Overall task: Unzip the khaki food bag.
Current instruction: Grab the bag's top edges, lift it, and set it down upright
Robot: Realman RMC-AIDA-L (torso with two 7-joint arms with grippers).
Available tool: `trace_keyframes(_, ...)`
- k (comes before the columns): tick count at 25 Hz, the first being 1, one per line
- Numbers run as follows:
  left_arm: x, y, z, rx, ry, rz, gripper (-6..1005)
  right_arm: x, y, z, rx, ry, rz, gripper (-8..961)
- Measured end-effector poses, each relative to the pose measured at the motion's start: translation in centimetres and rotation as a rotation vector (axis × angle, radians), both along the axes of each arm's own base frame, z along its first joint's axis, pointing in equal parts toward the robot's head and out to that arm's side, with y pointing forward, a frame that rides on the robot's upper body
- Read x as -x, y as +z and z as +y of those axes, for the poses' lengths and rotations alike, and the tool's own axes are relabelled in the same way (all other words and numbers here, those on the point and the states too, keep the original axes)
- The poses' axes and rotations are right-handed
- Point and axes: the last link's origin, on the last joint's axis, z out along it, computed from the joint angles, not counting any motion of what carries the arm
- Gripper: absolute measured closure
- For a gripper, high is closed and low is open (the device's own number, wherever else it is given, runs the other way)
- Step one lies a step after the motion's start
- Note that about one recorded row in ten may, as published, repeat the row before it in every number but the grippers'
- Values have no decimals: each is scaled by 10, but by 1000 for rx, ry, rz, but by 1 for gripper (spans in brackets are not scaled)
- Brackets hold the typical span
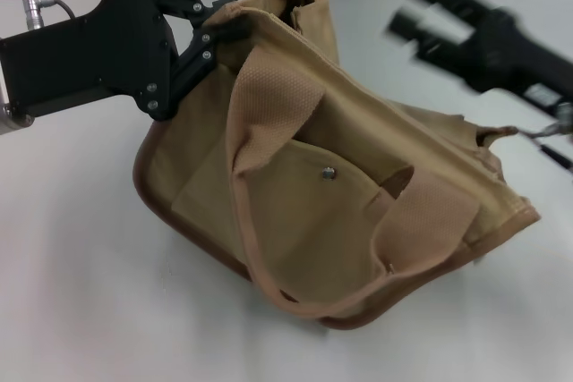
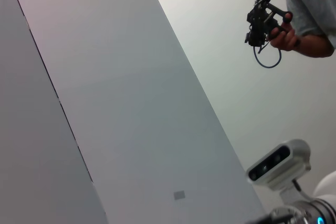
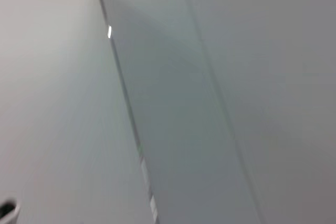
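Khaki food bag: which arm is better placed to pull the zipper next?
Probably right. The left claw already grips the khaki food bag at its top corner, anchoring it; the right claw hangs free above the bag's far side.

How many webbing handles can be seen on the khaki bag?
1: one handle loops over the front pocket side of the khaki food bag; the handle's other end lies nearer the bag's right end.
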Motion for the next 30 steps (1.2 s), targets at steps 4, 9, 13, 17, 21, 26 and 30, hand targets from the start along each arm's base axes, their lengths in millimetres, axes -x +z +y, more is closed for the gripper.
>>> trace_keyframes(4, 0, 0, 0, -6, -5, 1, 943, -9, 13, -7, -75, -14, 72, 121)
trace_keyframes(9, -1, -1, 0, -3, -9, 0, 942, -5, 11, -8, -77, 37, 17, 121)
trace_keyframes(13, -2, -2, 1, -1, -14, 4, 942, 6, 4, -6, -61, 137, -84, 122)
trace_keyframes(17, -3, -2, 1, -1, -17, 6, 941, 18, -3, 1, -31, 186, -122, 122)
trace_keyframes(21, -3, -2, 1, 0, -18, 7, 941, 27, -6, 12, -26, 174, -110, 122)
trace_keyframes(26, -3, -2, 1, 1, -20, 8, 940, 45, -15, 25, 39, 186, -123, 123)
trace_keyframes(30, -3, -2, 1, 1, -21, 9, 940, 49, -24, 27, 99, 182, -181, 123)
